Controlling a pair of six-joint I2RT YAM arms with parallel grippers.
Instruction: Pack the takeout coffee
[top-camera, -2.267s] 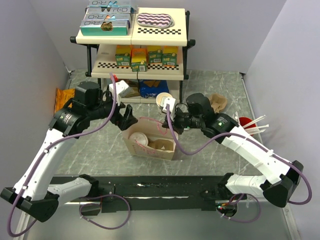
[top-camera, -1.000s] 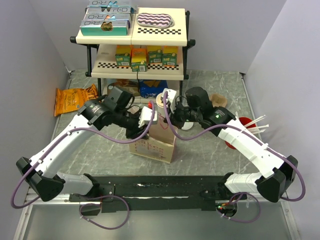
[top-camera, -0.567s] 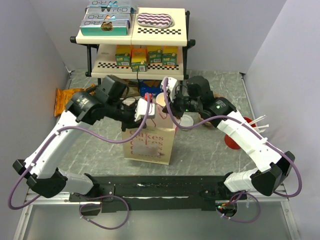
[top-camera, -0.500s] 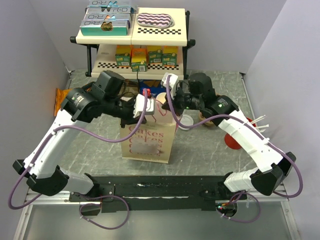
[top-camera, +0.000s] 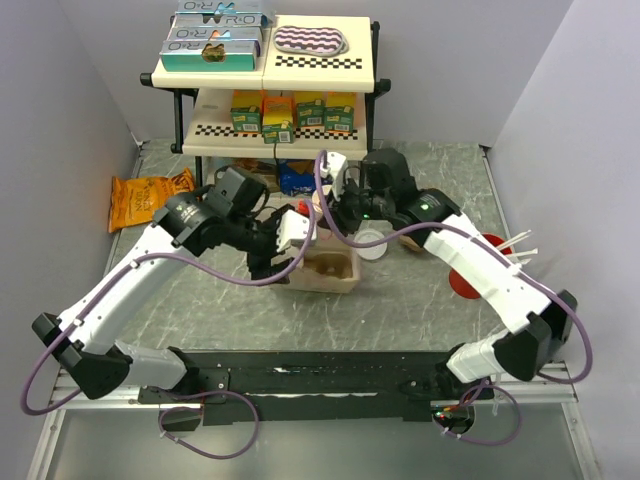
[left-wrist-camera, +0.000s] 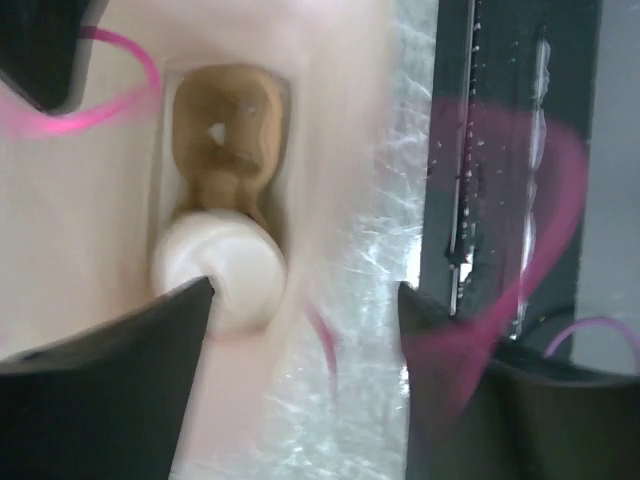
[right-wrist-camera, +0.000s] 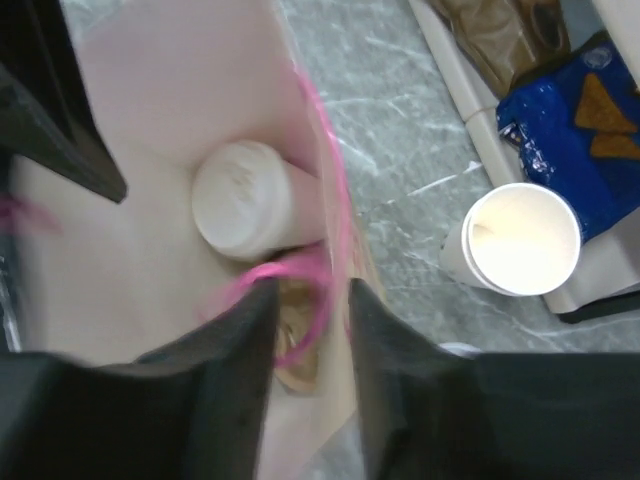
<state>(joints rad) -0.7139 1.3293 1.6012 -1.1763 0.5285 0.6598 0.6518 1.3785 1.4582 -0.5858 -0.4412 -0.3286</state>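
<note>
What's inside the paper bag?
Inside the paper bag: the takeout coffee, lid on, and a brown pulp carrier. The cup's base is covered, so whether it sits in the carrier cannot be seen.

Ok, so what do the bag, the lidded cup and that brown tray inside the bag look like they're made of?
The bag looks like thin matte cream paper, and its handle like pink cord. The lidded cup seems to have a matte paper wall. Its lid looks like smooth white plastic, though the view is blurred. The tray is probably moulded pulp: brown, dull and rough-looking.
</note>
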